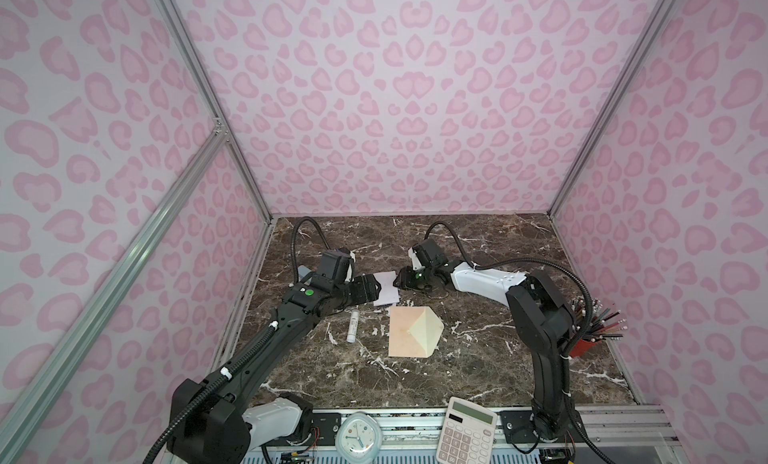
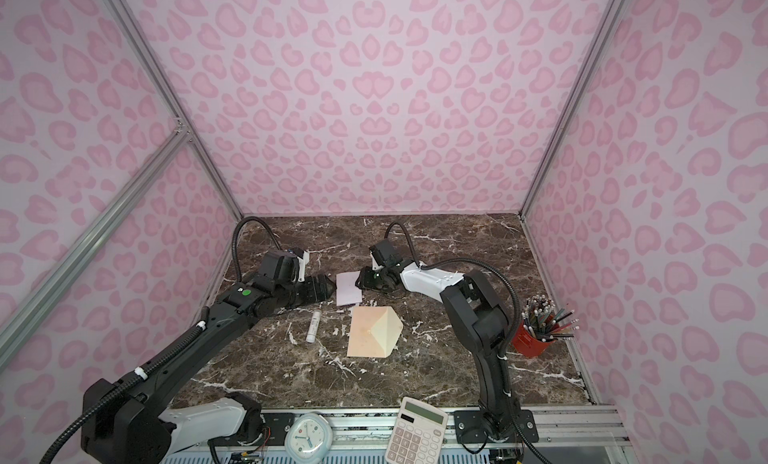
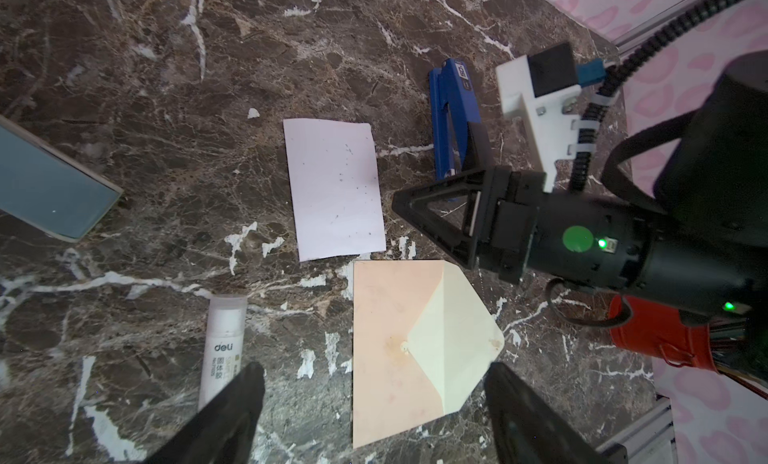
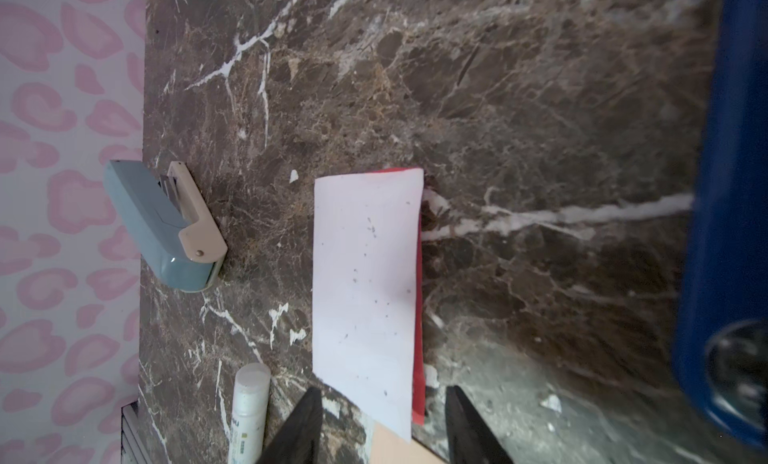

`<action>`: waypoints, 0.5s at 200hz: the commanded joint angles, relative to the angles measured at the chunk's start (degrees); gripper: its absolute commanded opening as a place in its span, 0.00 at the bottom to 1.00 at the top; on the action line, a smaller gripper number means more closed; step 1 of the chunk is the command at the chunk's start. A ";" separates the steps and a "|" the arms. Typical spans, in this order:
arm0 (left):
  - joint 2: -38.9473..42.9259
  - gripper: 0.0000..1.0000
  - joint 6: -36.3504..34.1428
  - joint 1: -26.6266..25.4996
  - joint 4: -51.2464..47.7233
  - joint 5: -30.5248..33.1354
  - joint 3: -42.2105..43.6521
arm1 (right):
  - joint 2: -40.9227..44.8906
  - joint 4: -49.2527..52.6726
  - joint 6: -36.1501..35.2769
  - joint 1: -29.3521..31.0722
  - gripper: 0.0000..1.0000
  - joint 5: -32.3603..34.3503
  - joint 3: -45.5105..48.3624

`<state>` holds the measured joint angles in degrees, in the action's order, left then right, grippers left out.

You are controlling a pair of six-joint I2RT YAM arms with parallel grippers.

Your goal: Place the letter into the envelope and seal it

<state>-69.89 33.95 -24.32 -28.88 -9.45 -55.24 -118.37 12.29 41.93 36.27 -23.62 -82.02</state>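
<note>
Picking up the letter (image 1: 388, 293) looks like the step now. Where is it?
Flat on the worktop (image 1: 478, 358), towards the back edge, with the envelope (image 1: 409, 331) just in front, flap open.
And the jaws?
Right gripper (image 4: 383, 391) partly open at the letter's edge, left gripper (image 3: 374, 372) wide. Both are empty. Next, I'd say: pinch that edge and lift.

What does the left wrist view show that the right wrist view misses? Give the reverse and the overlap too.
Left wrist only: the red pencil cup and the open cream triangular flap of the peach paper envelope. Right wrist only: bright red edging along the pale pink rectangular letter. Both: that letter, the white cylindrical glue stick, the brown marble table.
</note>
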 commanded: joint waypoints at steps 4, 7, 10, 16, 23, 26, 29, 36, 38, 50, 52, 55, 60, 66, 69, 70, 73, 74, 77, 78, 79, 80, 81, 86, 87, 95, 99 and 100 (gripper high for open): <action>-0.54 0.86 -0.62 0.51 -2.02 -0.92 -1.31 | -2.99 -0.36 -0.65 -0.20 0.50 -1.43 -2.55; -0.64 0.86 -0.64 0.58 -2.16 -0.92 -1.47 | -3.26 -0.27 -0.70 -0.19 0.50 -1.53 -2.61; -0.75 0.86 -0.75 0.66 -2.33 -0.96 -1.59 | -3.58 -0.18 -0.79 -0.15 0.50 -1.57 -2.62; -0.89 0.86 -0.84 0.83 -2.69 -1.00 -1.77 | -4.02 -0.08 -0.78 -0.23 0.50 -1.79 -2.62; -1.02 0.86 -0.98 0.98 -2.97 -1.03 -2.05 | -4.58 -0.15 -0.76 -0.30 0.49 -2.01 -4.61; -1.04 0.86 -1.06 1.02 -3.05 -1.04 -2.14 | -4.71 -0.16 -0.79 -0.21 0.49 -2.07 -4.71; -1.04 0.86 -1.10 1.02 -3.18 -1.02 -2.22 | -4.88 -0.21 -0.76 -0.21 0.49 -2.16 -4.77; -0.97 0.86 -1.17 1.13 -3.21 -0.94 -2.30 | -5.06 -0.42 -0.80 -0.17 0.49 -2.26 -4.81; -0.96 0.86 -1.17 1.18 -3.22 -0.92 -2.28 | -5.15 -0.49 -0.80 -0.11 0.49 -2.30 -4.77; -0.80 0.86 -1.25 1.37 -3.45 -0.98 -2.32 | -5.60 -0.52 -0.77 0.00 0.47 -2.31 -4.82; -0.78 0.86 -1.23 1.37 -3.46 -1.00 -2.32 | -5.63 -0.52 -0.79 0.02 0.47 -2.38 -4.75; -0.72 0.86 -1.18 1.38 -3.46 -1.01 -2.32 | -5.77 -0.51 -0.80 0.00 0.46 -2.42 -4.80; -0.69 0.86 -1.09 1.38 -3.53 -1.07 -2.32 | -5.81 -0.40 -0.72 0.06 0.44 -2.45 -4.79; -0.61 0.86 -1.09 1.53 -3.76 -1.17 -2.32 | -5.95 -0.42 -0.71 0.11 0.43 -2.41 -4.62; -0.52 0.86 -1.08 1.53 -3.80 -1.25 -2.28 | -5.99 -0.46 -0.71 0.19 0.43 -2.40 -4.55; -0.52 0.86 -1.08 1.54 -3.85 -1.21 -2.30 | -6.00 -0.49 -0.71 0.24 0.42 -2.44 -4.55; -0.44 0.86 -1.08 1.55 -3.85 -1.23 -2.25 | -6.00 -0.51 -0.71 0.24 0.42 -2.34 -4.49; -0.43 0.86 -1.08 1.55 -3.87 -1.25 -2.24 | -6.04 -0.52 -0.71 0.22 0.42 -2.33 -4.48; -0.37 0.86 -1.02 1.55 -3.93 -1.27 -2.19 | -6.08 -0.52 -0.71 0.36 0.42 -2.27 -4.39; -0.31 0.86 -1.01 1.51 -3.96 -1.27 -2.17 | -6.08 -0.52 -0.71 0.37 0.42 -2.33 -4.34; -0.28 0.86 -1.00 1.53 -3.97 -1.27 -2.16 | -6.09 -0.52 -0.71 0.33 0.41 -2.32 -4.32; -0.26 0.86 -1.00 1.54 -4.02 -1.27 -2.15 | -6.04 -0.52 -0.71 0.40 0.41 -2.27 -4.30; -0.21 0.86 -1.00 1.55 -4.05 -1.27 -2.11 | -6.11 -0.52 -0.71 0.39 0.41 -2.25 -4.30; -0.04 0.86 -1.00 1.55 -4.14 -1.28 -2.07 | -6.26 -0.52 -0.71 0.46 0.41 -2.16 -4.21; -0.01 0.86 -1.00 1.60 -4.11 -1.28 -2.06 | -6.30 -0.52 -0.71 0.47 0.41 -2.19 -4.21; 0.23 0.86 -1.06 1.63 -4.33 -1.21 -1.96 | -6.43 -0.43 -0.62 0.63 0.40 -2.15 -3.99; 0.34 0.86 -1.00 1.63 -4.46 -1.18 -1.90 | -6.39 -0.42 -0.62 0.64 0.39 -2.14 -3.90; 0.35 0.86 -1.00 1.63 -4.49 -1.18 -1.94 | -6.46 -0.43 -0.58 0.64 0.39 -2.14 -3.87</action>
<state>-70.30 33.32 -22.87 -31.99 -10.50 -56.99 -124.03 12.01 41.43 36.58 -25.52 -86.52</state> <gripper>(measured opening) 0.859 0.402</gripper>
